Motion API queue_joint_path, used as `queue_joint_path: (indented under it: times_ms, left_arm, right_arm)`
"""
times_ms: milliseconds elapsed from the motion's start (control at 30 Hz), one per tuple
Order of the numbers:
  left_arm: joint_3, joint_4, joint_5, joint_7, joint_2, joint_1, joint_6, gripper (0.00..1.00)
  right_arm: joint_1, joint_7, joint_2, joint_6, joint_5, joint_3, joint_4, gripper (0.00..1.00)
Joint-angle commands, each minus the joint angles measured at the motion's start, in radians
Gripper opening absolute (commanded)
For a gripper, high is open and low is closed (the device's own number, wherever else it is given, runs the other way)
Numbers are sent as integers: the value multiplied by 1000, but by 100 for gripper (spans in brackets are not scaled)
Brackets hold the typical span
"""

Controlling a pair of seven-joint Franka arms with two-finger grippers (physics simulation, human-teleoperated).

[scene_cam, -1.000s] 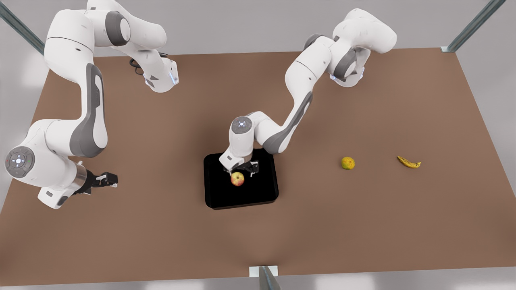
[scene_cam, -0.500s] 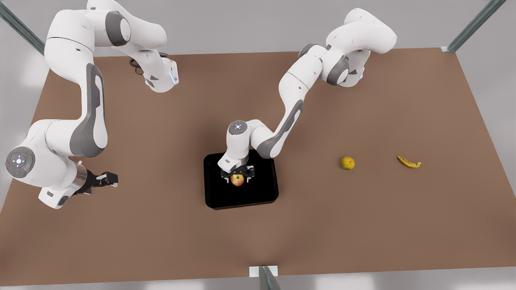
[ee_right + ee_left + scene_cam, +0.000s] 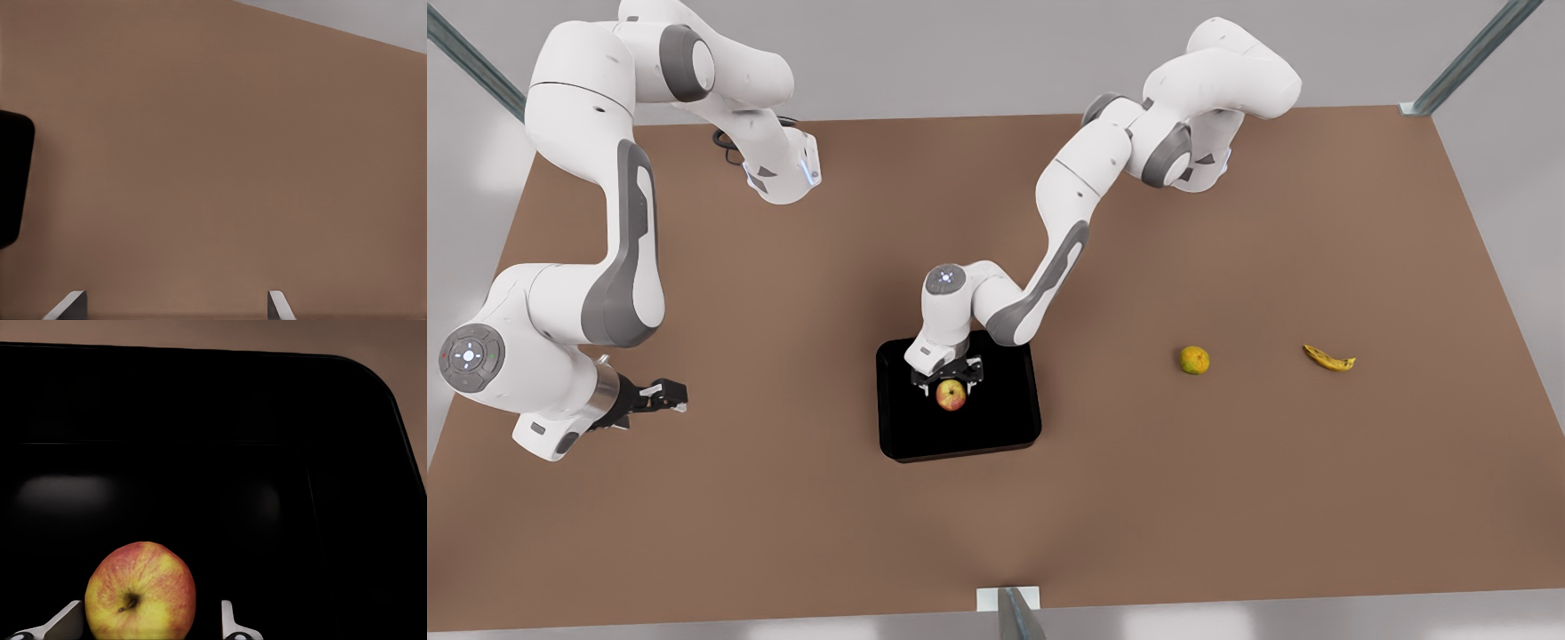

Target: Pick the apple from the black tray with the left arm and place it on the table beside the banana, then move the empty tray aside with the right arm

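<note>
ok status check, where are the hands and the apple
Left hand open, fingers straddling the apple on the black tray. Right hand open, waiting over the table off to the side. Nothing blocking.

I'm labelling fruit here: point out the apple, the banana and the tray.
apple [image 3: 951,396], front view, middle of its skin.
banana [image 3: 1328,358], front view, middle of its curve.
tray [image 3: 960,440], front view, bare floor near its front rim.
</note>
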Motion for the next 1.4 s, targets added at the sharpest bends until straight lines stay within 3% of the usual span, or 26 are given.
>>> queue_joint_path:
  times_ms: [0,133,200,333,433,467,500,567,600,633,700,767,900,933,967,1100,1200,1233,1267,1367]
  left_arm:
    - [-5,1,0,6,3,3,-3,100]
    - [-5,1,0,6,11,13,7,97]
    - [-6,1,0,6,11,13,6,72]
    - [-29,3,-7,46,-18,39,-66,72]
    - [-29,-15,-53,49,-187,67,-241,73]
    - [-28,-83,-54,51,-270,76,-282,73]
    - [-25,-276,-53,52,-409,84,-246,72]
    - [-25,-833,-50,204,-803,156,-33,72]
    - [-23,-1023,-56,316,-948,214,20,72]
    - [-22,-1193,-86,500,-1058,297,83,72]
    - [-22,-1315,-129,738,-1094,424,147,72]
    - [-22,-1310,-137,904,-1018,515,153,72]
    - [-20,-1292,-254,1139,-868,645,198,75]
    - [-20,-1287,-250,1177,-870,674,196,79]
    - [-20,-1286,-250,1189,-870,685,196,100]
    - [17,-1284,-252,1154,-949,694,164,100]
    - [30,-889,-252,1004,-1084,694,-549,100]
    - [67,-806,-257,1046,-1148,694,-646,100]
    - [66,-837,-251,1056,-1195,694,-600,100]
    - [63,-761,-237,1056,-1080,688,-537,100]
  right_arm:
    - [0,-6,-1,-1,1,0,1,100]
    - [0,-6,-1,-1,-1,0,1,100]
    - [0,-8,-1,-1,-1,0,1,100]
    - [0,-8,-1,-1,-1,0,1,100]
    - [2,2,-1,1,2,-2,8,100]
    - [6,15,-4,-10,1,63,36,100]
    - [6,35,-17,-53,-4,144,62,100]
    - [147,219,-32,-71,-39,185,68,100]
    - [227,325,-32,-71,-62,182,68,100]
    - [281,397,-30,-73,-65,185,83,100]
    - [347,523,-29,-77,-67,184,86,100]
    - [362,831,-29,-79,-54,221,82,99]
    - [336,1017,-44,300,68,224,-220,100]
    - [337,1017,-46,380,59,227,-277,100]
    - [342,1017,-47,426,56,227,-302,100]
    - [334,1025,-30,659,-61,225,-397,99]
    - [296,957,-1,682,-68,219,-397,99]
    - [296,957,23,705,-68,219,-397,99]
    - [295,956,40,720,-68,219,-397,99]
    - [296,936,78,723,-71,219,-395,99]
